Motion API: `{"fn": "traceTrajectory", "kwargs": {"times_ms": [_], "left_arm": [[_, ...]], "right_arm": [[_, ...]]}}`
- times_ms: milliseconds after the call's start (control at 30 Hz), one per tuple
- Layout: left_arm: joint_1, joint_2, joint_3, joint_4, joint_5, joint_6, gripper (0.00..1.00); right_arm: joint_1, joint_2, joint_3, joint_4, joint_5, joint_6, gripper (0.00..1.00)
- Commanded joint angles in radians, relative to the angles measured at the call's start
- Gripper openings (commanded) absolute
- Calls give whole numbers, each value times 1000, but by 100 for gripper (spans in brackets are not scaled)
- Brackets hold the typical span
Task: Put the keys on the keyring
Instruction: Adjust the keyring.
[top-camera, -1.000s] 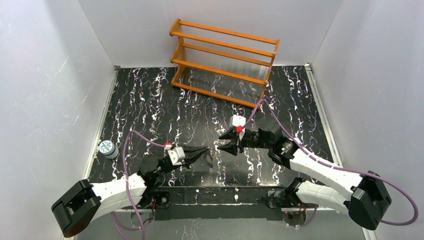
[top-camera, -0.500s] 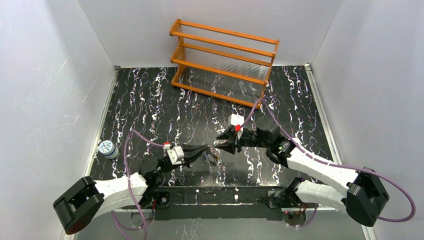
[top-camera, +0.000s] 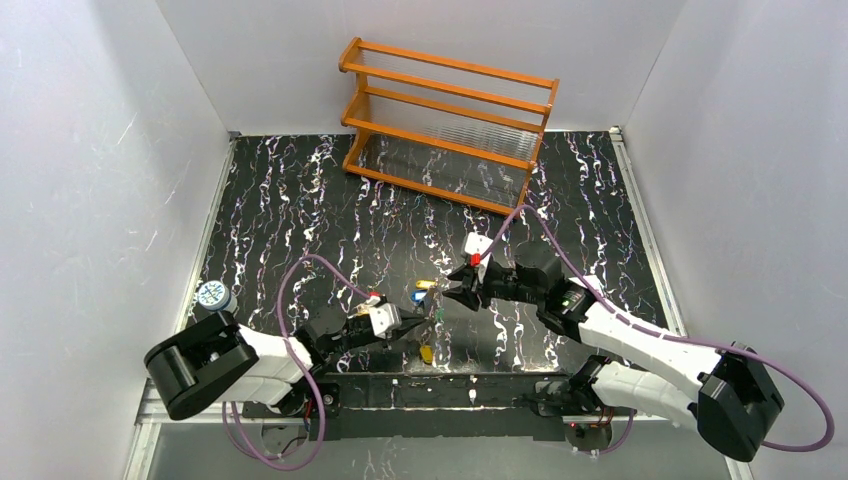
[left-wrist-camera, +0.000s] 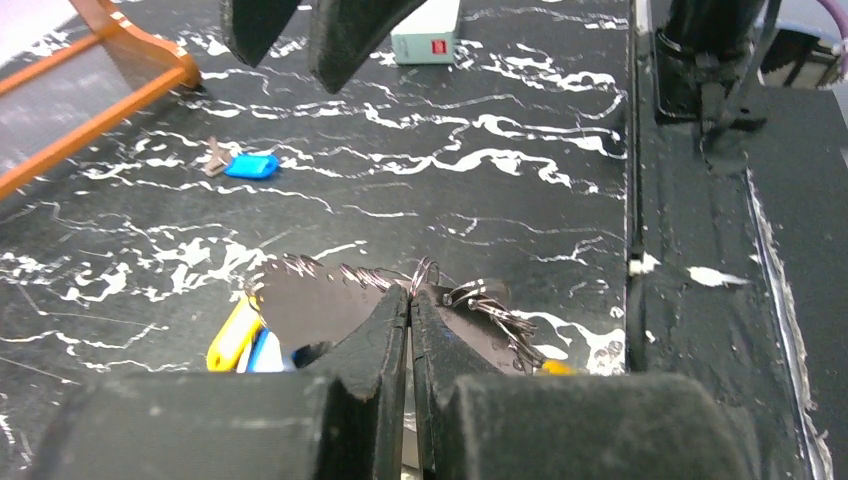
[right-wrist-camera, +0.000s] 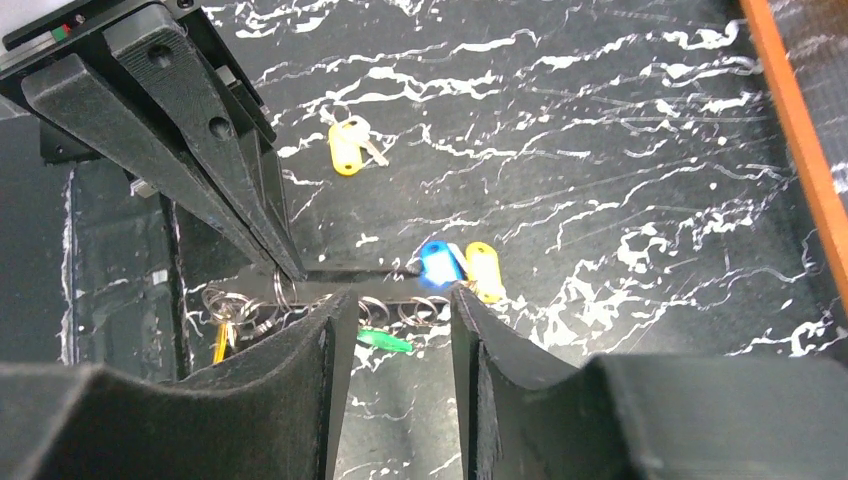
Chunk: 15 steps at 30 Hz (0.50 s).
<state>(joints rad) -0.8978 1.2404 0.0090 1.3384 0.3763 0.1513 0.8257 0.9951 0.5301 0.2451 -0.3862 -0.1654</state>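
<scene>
My left gripper (left-wrist-camera: 410, 296) is shut on the keyring (left-wrist-camera: 424, 272), a thin wire loop pinched at its tips, also seen in the top view (top-camera: 408, 324). Small rings and keys hang along it: a yellow key (left-wrist-camera: 232, 338) and a green key (right-wrist-camera: 383, 342). My right gripper (right-wrist-camera: 400, 300) stands open, its tips on either side of the rings, with a blue key (right-wrist-camera: 437, 265) and a yellow key (right-wrist-camera: 483, 271) just beyond its right finger. One yellow key (right-wrist-camera: 345, 146) lies loose on the table (top-camera: 600, 200). Another blue key (left-wrist-camera: 251, 165) lies apart.
An orange wooden rack (top-camera: 445, 120) stands at the back of the black marbled table. A round blue-and-white disc (top-camera: 212, 294) sits at the left edge. Purple cables (top-camera: 300, 275) loop over the arms. White walls close the sides.
My left arm has swung so its gripper sits lower and nearer the front edge, with coloured keys now showing beside it. My right gripper has come down and narrowed slightly.
</scene>
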Motion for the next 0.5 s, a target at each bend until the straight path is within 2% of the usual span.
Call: {"fn": "traceTrajectory", "kwargs": {"times_ms": [0,167,467], "left_arm": [[-26,45,-11,19,-28,-2,0],[-35,95,6,36,-157,-213,0],[-39,112,-6,119,-187,-249,0]], "right_arm": [[-4,-28,-28,16,4,22,47],[-6,-30,-90,66,-30,46,47],[-10,-22,-176,264,-127,96,41]]}}
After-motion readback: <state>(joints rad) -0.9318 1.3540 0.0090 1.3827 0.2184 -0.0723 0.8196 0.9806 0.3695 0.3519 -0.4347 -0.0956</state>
